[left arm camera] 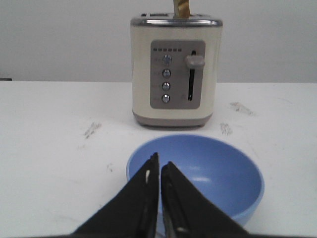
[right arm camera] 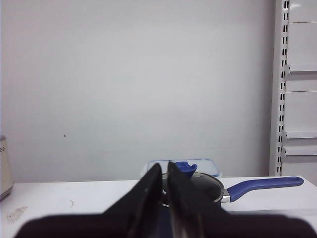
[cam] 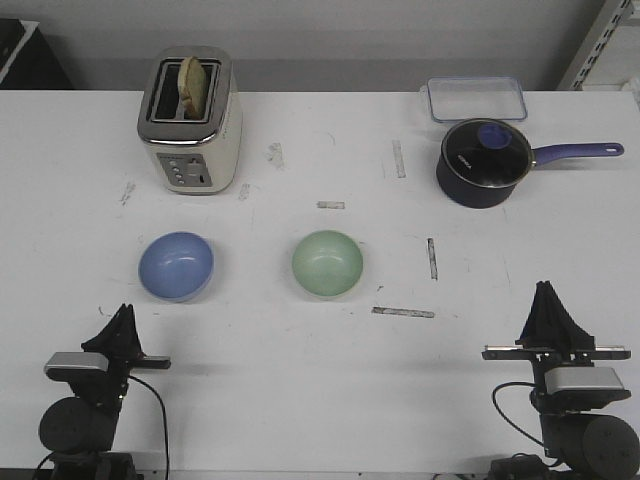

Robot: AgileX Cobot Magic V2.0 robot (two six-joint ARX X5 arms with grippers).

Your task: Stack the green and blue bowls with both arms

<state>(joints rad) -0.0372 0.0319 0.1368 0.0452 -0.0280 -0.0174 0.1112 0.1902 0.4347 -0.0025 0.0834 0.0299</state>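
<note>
The blue bowl (cam: 176,265) sits upright on the white table, left of centre, and the green bowl (cam: 327,262) sits to its right at mid-table, a gap between them. Both hold nothing. My left gripper (cam: 124,312) is near the front edge, just short of the blue bowl (left arm camera: 208,173), shut with nothing in it. In the left wrist view its tips (left arm camera: 159,159) lie over the bowl's near rim. My right gripper (cam: 545,290) stands at the front right, shut and empty, well clear of the green bowl. The right wrist view shows its tips (right arm camera: 164,166) and no bowl.
A cream toaster (cam: 190,120) with a slice of bread stands behind the blue bowl. A dark navy saucepan (cam: 484,162) with a glass lid and long handle is at the back right, a clear lidded box (cam: 476,99) behind it. Tape marks (cam: 403,312) dot the table.
</note>
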